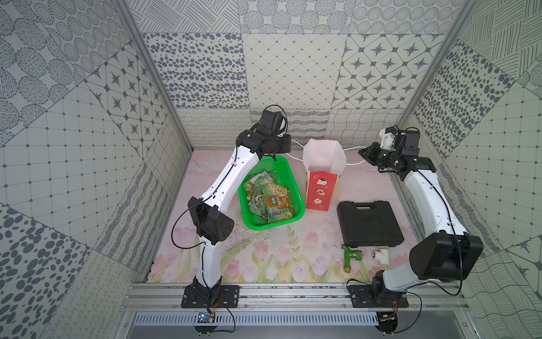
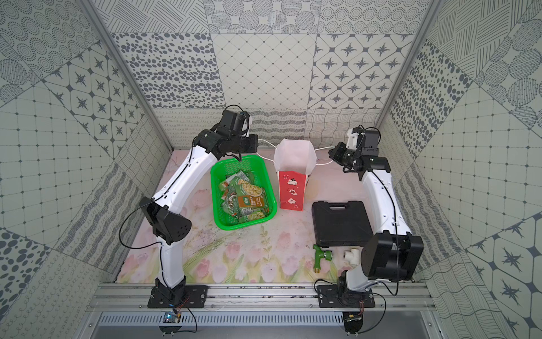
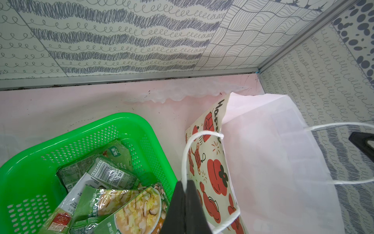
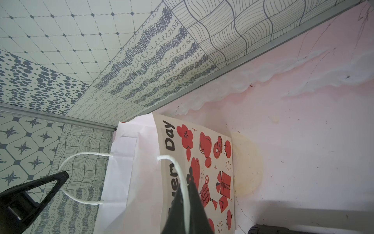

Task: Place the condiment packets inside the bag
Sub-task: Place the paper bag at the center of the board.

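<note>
The bag stands upright at the middle of both top views, red front facing the camera, its white mouth spread wide. Just to its left sits the green basket, apart from the bag. The packets lie heaped inside the basket, overlapping, some showing food photos and some their printed backs.

The left claw, at the lower middle of its wrist view, is pinched fully together on one white cord handle of the bag, above the gap between basket and bag. The right claw, at the bottom middle of its wrist view, is likewise closed tight, with the other handle running between its fingers. In both top views the two cords stretch outward from the bag's mouth, one to each side.

At the lower right of a top view a black case lies flat on the table, near the bag but not touching it. Below it lie a green fitting and a white fitting.
</note>
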`<state>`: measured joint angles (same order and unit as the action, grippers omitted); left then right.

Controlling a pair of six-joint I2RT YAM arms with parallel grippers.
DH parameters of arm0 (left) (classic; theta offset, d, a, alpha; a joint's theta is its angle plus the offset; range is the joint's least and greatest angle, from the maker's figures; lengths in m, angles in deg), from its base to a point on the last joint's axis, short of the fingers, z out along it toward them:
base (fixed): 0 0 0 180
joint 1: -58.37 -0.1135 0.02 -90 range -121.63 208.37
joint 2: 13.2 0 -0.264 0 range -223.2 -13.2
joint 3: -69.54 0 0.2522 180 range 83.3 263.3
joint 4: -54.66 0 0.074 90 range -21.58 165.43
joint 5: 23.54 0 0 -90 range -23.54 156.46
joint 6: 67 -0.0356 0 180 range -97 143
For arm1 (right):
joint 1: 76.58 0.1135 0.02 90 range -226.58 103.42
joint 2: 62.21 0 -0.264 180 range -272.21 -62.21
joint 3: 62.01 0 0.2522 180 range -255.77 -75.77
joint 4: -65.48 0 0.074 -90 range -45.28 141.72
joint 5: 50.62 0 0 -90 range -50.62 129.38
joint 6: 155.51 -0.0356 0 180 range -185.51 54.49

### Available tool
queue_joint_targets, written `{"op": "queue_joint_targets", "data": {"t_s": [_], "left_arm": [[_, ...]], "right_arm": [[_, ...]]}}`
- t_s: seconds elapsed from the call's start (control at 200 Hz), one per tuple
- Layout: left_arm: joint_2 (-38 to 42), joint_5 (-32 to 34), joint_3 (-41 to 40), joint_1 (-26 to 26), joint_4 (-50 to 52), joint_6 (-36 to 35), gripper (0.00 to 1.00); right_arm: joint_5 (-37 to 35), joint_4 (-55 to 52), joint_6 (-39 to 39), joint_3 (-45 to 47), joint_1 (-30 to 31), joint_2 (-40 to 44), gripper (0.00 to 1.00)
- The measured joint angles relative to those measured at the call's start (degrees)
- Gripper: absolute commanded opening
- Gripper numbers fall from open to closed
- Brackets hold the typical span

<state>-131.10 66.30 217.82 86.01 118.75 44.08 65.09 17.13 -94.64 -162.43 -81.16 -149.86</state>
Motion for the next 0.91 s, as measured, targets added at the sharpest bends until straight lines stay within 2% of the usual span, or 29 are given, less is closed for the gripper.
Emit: {"op": "queue_joint_targets", "data": {"t_s": [0.25,0.5,0.77,0.905], "left_arm": [[-0.3,-1.3,-3.2,-1.2,-0.1,0.4,0.0],[0.3,-3.1,-9.6,-2.3,-1.9,1.5,0.04],[0.3,-6.1,-14.0,-2.3,-4.8,3.4,0.19],[0.5,-8.7,-14.5,-2.3,-6.2,4.9,0.32]], "right_arm": [[-0.2,0.8,0.4,2.6,-0.2,-2.2,0.06],[0.2,3.2,0.5,4.1,-0.3,-2.5,0.12],[0.2,3.6,0.6,6.6,-0.3,-2.9,0.19],[0.9,3.9,0.5,6.6,-0.3,-2.8,0.27]]}}
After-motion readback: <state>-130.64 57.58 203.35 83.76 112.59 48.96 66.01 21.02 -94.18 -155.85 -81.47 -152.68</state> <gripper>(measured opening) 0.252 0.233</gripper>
